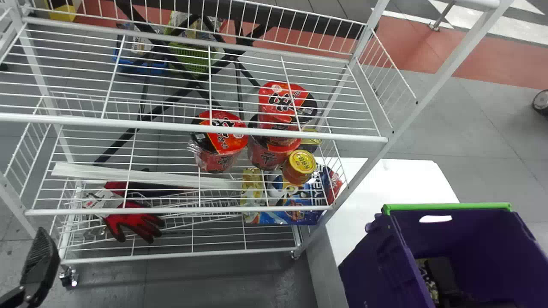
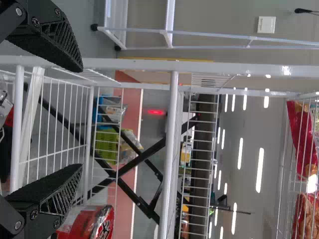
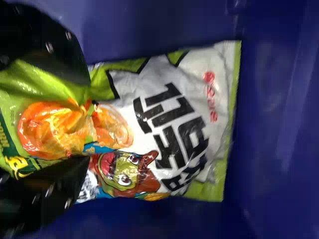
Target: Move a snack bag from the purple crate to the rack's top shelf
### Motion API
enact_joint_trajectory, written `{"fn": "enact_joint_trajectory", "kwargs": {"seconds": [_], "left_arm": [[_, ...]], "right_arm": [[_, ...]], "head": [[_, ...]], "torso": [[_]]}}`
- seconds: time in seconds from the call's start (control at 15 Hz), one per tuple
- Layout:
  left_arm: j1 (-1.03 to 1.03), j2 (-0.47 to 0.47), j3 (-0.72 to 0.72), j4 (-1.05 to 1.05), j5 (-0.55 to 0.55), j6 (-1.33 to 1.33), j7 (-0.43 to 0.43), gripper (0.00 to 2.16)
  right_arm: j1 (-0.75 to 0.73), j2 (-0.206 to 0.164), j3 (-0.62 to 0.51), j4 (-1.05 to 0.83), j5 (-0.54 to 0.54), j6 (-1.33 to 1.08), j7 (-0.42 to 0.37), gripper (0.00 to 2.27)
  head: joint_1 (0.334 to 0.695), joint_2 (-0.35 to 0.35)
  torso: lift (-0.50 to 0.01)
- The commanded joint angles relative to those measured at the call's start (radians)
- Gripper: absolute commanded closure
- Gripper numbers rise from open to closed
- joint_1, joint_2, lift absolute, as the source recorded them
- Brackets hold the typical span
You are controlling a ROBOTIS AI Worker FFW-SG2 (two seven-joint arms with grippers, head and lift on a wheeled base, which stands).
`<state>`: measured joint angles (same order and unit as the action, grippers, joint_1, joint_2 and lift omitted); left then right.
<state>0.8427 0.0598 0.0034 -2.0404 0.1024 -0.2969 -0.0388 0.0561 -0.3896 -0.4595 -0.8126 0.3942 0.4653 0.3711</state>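
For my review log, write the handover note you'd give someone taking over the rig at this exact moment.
Right gripper: down in the purple plastic crate with the green rim, jaws closing on a green-and-white snack bag, its film bunched between them.
Left gripper: empty, jaws apart, by the white wire rack.
Done: bag reached, by the look of it.
Left: grip it, lift it clear of the crate, carry it to the rack's top shelf, set it down, release. Red snack bags sit on a high wire shelf, probably that one.
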Motion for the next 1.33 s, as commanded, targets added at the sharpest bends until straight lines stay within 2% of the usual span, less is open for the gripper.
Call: {"fn": "enact_joint_trajectory", "kwargs": {"seconds": [0.0, 0.07, 0.4, 0.6, 0.87, 1.07, 1.27], "left_arm": [[0.003, -0.002, 0.007, -0.004, 0.002, 0.005, 0.000, 0.15], [0.007, -0.002, 0.007, -0.007, 0.002, 0.005, 0.002, 0.15], [0.010, -0.008, 0.003, -0.014, -0.001, 0.008, 0.004, 0.15], [0.006, -0.011, -0.005, -0.017, -0.006, 0.029, 0.004, 0.15], [-0.001, -0.012, -0.016, -0.015, -0.017, 0.045, 0.014, 0.15], [0.001, -0.012, -0.029, -0.015, -0.024, 0.045, 0.023, 0.15], [0.012, -0.012, -0.039, -0.026, -0.033, 0.045, 0.027, 0.15]], "right_arm": [[0.019, 0.014, -0.018, 0.004, -0.012, -0.153, 0.029, 2.11], [0.027, 0.014, -0.028, 0.004, -0.015, -0.202, 0.046, 2.21], [0.082, 0.009, -0.051, -0.077, -0.001, -0.199, 0.229, 2.22], [0.139, 0.005, -0.051, -0.146, 0.048, -0.135, 0.247, 2.22], [0.202, 0.000, -0.100, -0.218, 0.048, -0.104, 0.292, 2.22], [0.243, 0.008, -0.105, -0.250, 0.038, -0.144, 0.335, 2.22], [0.269, 0.032, -0.120, -0.283, 0.037, -0.187, 0.325, 2.22]], "head": [[0.695, -0.350], [0.695, -0.350], [0.695, -0.350], [0.695, -0.350], [0.695, -0.350], [0.695, -0.350], [0.695, -0.350]], "torso": [[-0.455], [-0.455], [-0.455], [-0.455], [-0.455], [-0.445], [-0.435]]}}
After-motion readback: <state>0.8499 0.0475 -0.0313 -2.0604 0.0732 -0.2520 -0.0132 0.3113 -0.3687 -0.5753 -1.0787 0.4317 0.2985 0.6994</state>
